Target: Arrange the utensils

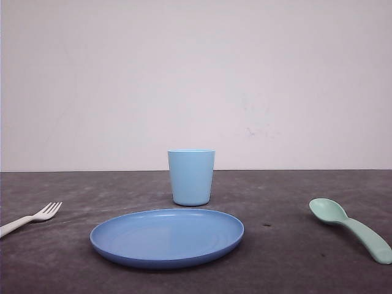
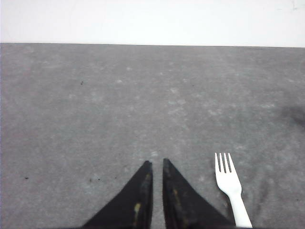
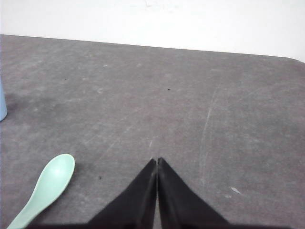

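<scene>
A small white fork (image 1: 30, 218) lies at the table's left edge, tines pointing toward the middle. In the left wrist view the fork (image 2: 229, 179) rests just beside my left gripper (image 2: 156, 162), whose black fingers are shut with a thin slit between them and hold nothing. A mint-green spoon (image 1: 349, 226) lies on the right side, bowl up, handle toward the front right. In the right wrist view the spoon (image 3: 47, 183) sits off to one side of my right gripper (image 3: 156, 160), which is shut and holds nothing.
A round blue plate (image 1: 166, 239) sits front and centre on the dark grey table. A light blue cup (image 1: 191, 177) stands upright just behind it; its edge (image 3: 2, 102) shows in the right wrist view. A white wall backs the table.
</scene>
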